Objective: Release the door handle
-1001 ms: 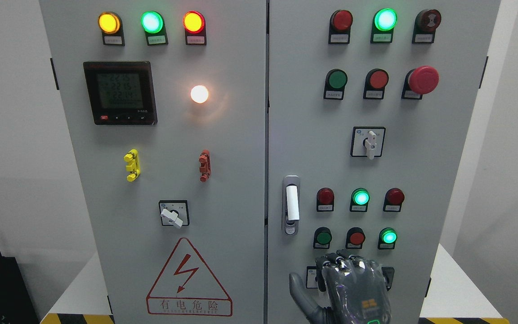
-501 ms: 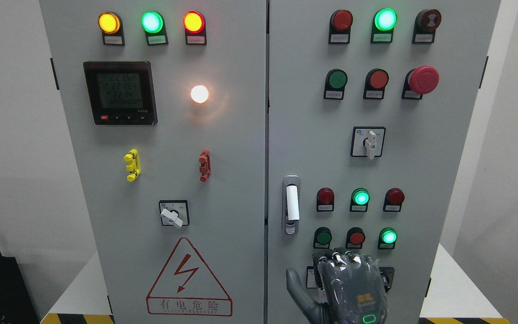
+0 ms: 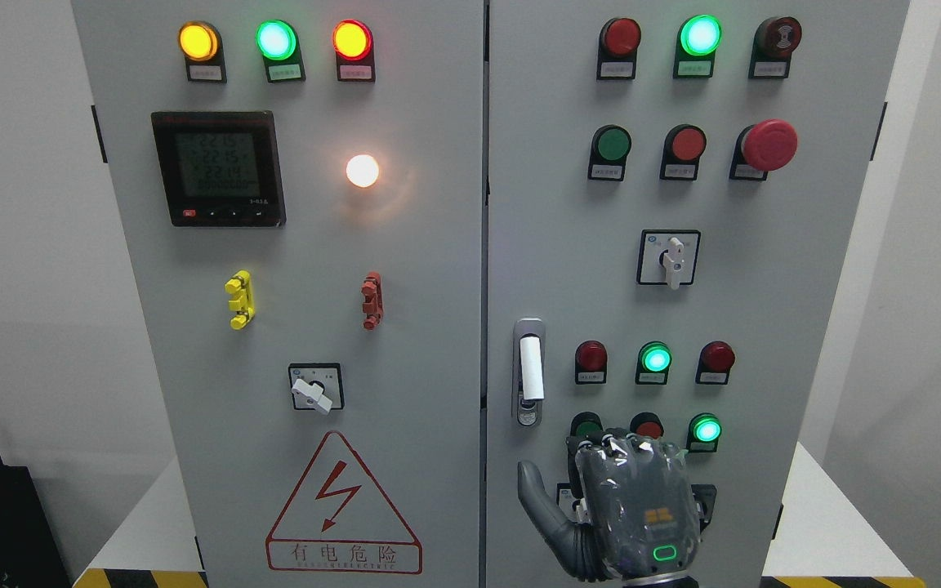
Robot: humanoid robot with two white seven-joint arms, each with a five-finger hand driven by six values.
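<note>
Head view showed the right hand (image 3: 630, 506) low on the right door (image 3: 773, 343) of the grey cabinet, its back to the camera. It lay below and to the right of the door handle (image 3: 529, 367) and clearly apart from it. The thumb (image 3: 537, 500) stood out to the left and the fingers, seen end-on past the knuckles, looked loosely bent and closed on nothing. The handle itself sat near the left edge of that door, just beside the seam with the left door (image 3: 430, 384). By that reading the release had not yet begun. To do it the hand would have needed to move up and left to the handle, staying slack, since it covered the lower part of a dark green button (image 3: 586, 424) and a red button (image 3: 647, 423), with a lit green lamp (image 3: 706, 429) just beside its knuckles. Any forward push there could have pressed one. The handle was a smooth white upright bar in a rounded silver recess, with a small keyhole (image 3: 527, 416) at the foot. The doors were flat matt painted metal; the buttons were glossy domes in black collars. The hand wore a shiny grey shell with a green light near the wrist. The left hand did not show
</note>
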